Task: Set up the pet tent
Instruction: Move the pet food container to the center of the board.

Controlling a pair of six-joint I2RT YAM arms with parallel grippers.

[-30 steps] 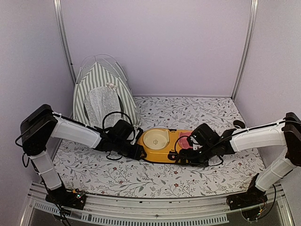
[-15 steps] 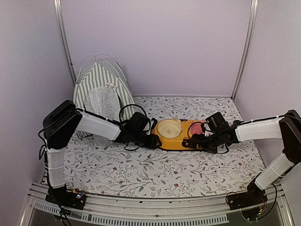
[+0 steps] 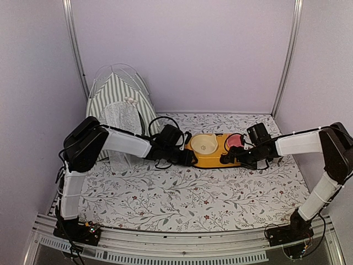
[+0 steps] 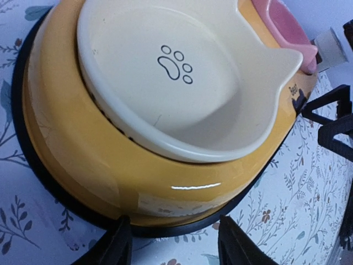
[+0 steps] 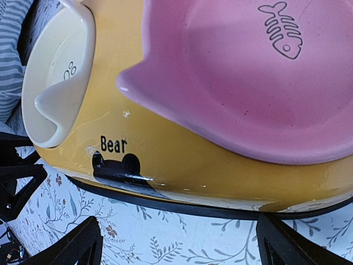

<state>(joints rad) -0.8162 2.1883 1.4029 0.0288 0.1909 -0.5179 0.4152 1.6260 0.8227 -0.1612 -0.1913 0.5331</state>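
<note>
The pet tent (image 3: 118, 105), green-and-white striped with a white mesh door flap, stands upright at the back left; a bit of its striped fabric shows in the right wrist view (image 5: 11, 49). My left gripper (image 3: 187, 157) is open, its fingertips against the left end of a yellow double feeder (image 3: 212, 159). In the left wrist view the left gripper (image 4: 174, 243) faces the feeder's black base rim (image 4: 83, 149). My right gripper (image 3: 226, 159) is open at the feeder's right end, its view (image 5: 176, 243) showing the feeder's side (image 5: 182, 160) just ahead.
The feeder holds a cream paw-print bowl (image 4: 176, 83) and a pink fish-bone bowl (image 5: 248, 72). It lies on the floral mat (image 3: 182, 199), just right of the tent's door. Walls close in at the back and on both sides.
Both arms have stretched away from the near edge, and the feeder between them has slid toward the back, ending beside the tent's front. The tent has not moved.
</note>
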